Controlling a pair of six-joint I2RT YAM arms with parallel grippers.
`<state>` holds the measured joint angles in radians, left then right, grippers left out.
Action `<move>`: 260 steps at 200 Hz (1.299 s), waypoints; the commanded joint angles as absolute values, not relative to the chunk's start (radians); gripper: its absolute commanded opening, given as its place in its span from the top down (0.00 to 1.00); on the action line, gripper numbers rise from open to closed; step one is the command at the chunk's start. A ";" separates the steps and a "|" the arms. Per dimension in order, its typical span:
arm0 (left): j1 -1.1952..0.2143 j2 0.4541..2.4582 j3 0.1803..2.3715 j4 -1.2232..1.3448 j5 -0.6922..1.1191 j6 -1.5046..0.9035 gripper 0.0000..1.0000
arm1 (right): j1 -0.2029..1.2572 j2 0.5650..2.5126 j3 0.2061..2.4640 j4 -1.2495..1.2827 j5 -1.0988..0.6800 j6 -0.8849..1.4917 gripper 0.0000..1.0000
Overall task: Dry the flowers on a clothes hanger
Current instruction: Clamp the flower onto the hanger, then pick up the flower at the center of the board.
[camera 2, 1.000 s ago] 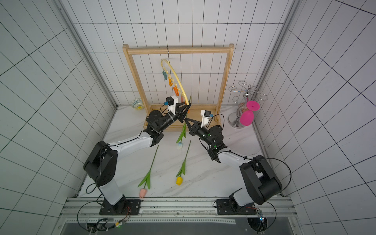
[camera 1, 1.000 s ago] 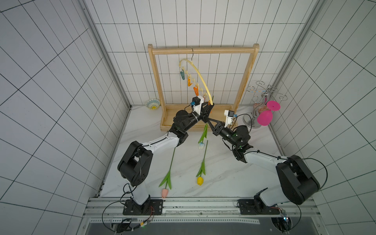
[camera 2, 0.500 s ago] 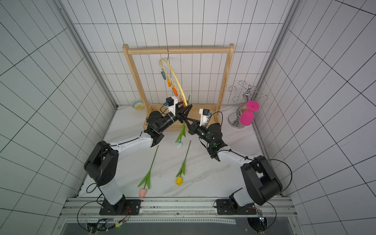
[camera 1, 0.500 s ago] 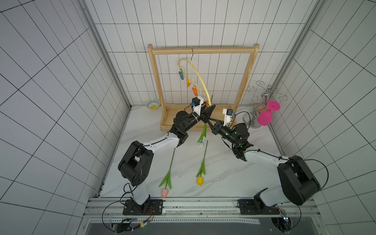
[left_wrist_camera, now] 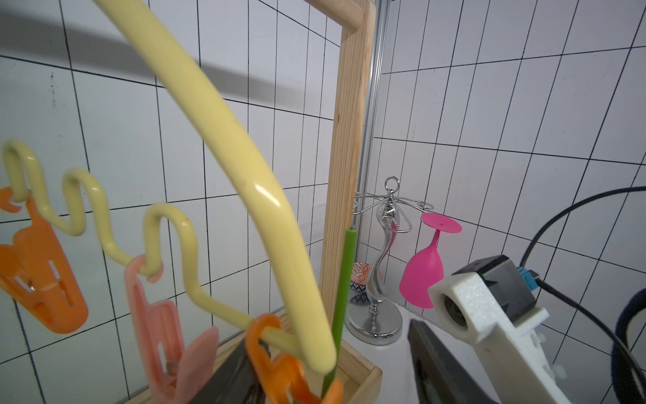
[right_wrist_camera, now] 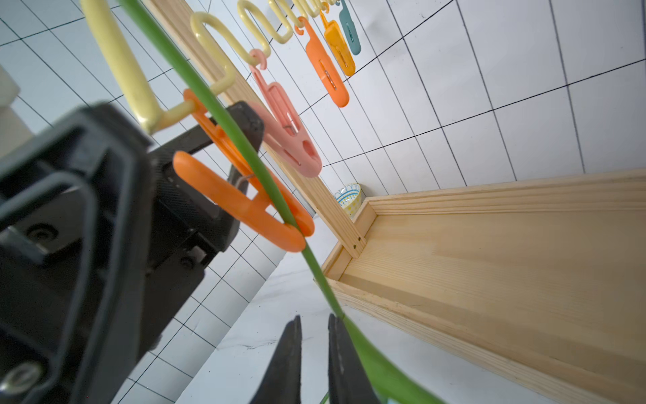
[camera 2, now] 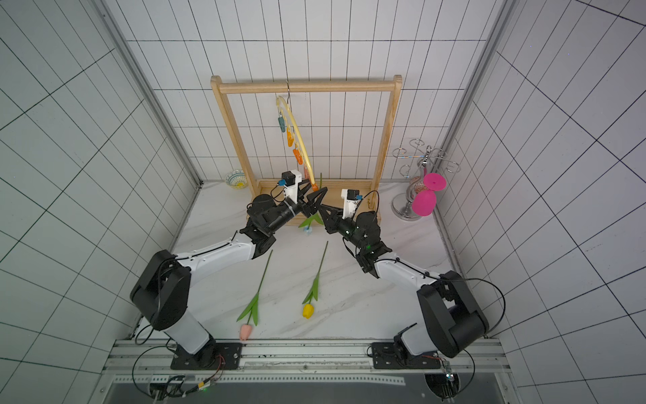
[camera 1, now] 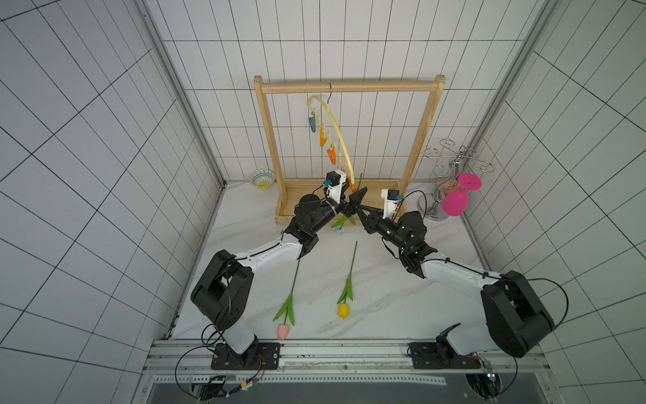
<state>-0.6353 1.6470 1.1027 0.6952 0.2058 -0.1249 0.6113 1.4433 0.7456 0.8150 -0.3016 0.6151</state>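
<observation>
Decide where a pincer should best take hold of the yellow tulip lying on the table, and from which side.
Probably the bare stem of the yellow tulip, beyond its leaves, from straight above with jaws across it. The tulip lies flat on the table, so only the top is free; that stretch is thin and straight, while the head and leaves look soft.

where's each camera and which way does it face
Top views: overhead at the front, looking down on the wooden rack; left arm and right arm whole.
Left wrist: arm-mounted, facing the clothes hanger; left fingers at edge.
Right wrist: arm-mounted, looking up the tulip stem; right fingers show.
Shared: both wrist views show the orange clip on that stem.
</observation>
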 commanded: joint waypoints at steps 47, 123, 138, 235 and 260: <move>-0.638 1.524 1.009 0.535 0.125 -0.141 0.26 | 0.620 1.386 0.776 0.671 -0.145 0.534 0.83; -0.638 1.237 0.683 0.385 -0.247 -0.456 0.22 | 0.630 1.200 0.759 -0.088 0.192 0.560 0.80; -0.639 1.197 0.609 0.367 -0.391 -0.557 0.22 | 0.641 1.180 0.725 -0.164 0.199 0.695 0.78; -0.636 1.258 0.446 0.440 -0.554 -0.758 0.19 | 0.933 1.436 0.766 -0.201 0.276 1.179 0.52; -0.634 1.262 0.447 0.408 -0.602 -0.796 0.19 | 0.935 1.581 0.838 -0.209 0.206 1.206 0.52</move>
<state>-0.6357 1.2713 0.4477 0.4015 -0.5415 -0.7639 0.9253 1.4853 0.7483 -0.1646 0.2359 1.1381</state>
